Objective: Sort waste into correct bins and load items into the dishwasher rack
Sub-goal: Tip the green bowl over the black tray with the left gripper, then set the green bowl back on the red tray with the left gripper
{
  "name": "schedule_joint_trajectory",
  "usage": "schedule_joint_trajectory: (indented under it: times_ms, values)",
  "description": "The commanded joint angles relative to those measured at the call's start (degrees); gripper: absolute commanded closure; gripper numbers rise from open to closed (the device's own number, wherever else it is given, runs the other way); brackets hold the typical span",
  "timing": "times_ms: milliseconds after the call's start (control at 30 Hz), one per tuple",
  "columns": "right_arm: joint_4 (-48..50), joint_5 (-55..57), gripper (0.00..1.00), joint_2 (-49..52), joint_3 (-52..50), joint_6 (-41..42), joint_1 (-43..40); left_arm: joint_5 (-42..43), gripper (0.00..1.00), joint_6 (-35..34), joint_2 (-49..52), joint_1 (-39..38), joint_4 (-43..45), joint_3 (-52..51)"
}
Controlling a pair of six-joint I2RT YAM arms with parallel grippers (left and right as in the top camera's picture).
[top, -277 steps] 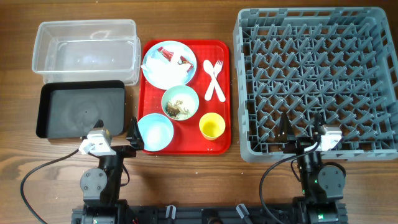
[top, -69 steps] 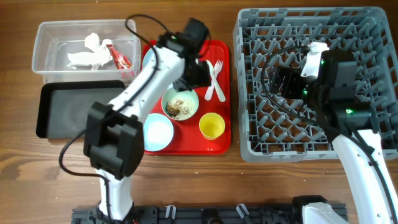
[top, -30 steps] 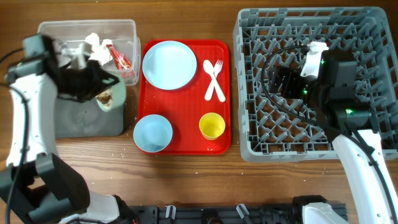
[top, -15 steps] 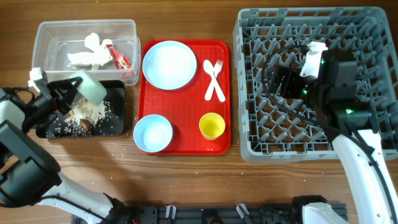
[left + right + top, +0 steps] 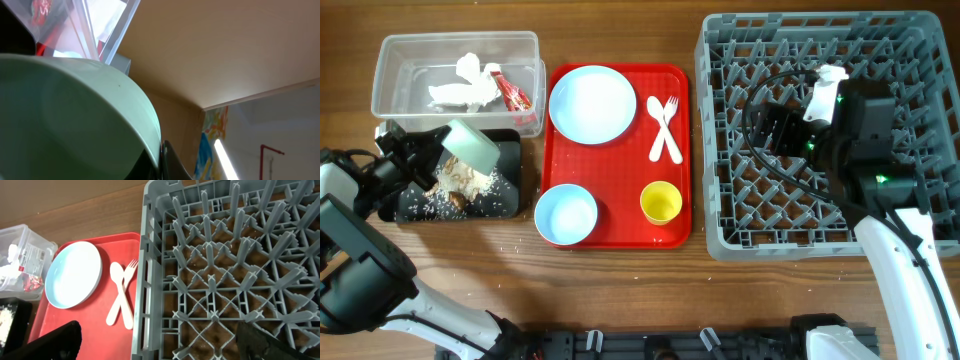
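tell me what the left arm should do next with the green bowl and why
Probably turn the green bowl back level and lift it away toward the rack. The left jaws hold it tipped over the black tray, and the scraps already lie in that tray, so the emptying looks done and the bowl is ready for loading.

Our left arm (image 5: 342,190) lies low at the left edge and reaches to the right. The left hand (image 5: 418,155) is closed on a tilted green bowl (image 5: 470,146). Our right arm (image 5: 905,265) rises from the near edge and bends leftward. The right hand (image 5: 772,128) hangs with its fingers wide apart.
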Motion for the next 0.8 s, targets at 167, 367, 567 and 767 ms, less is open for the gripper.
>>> schedule_joint_trajectory:
  times_ms: [167, 367, 567, 767]
  values:
    - [2.32, -1.03, 0.0, 0.44, 1.22, 1.44, 0.02, -28.35, 0.96, -4.63, -19.91, -14.91, -0.61, 1.05]
    - [2.64, -1.03, 0.0, 0.44, 1.22, 1.46, 0.02, -70.69, 0.96, -12.0, -24.74, -48.7, 7.67, 1.05]
    - [2.05, -1.05, 0.0, 0.44, 1.22, 1.6, 0.02, -99.43, 0.96, -11.72, -15.28, -71.19, 10.32, 1.03]
    - [1.11, -1.03, 0.0, 0.44, 1.22, 1.6, 0.02, -99.41, 0.75, -11.78, -10.01, -75.84, 11.26, 1.05]
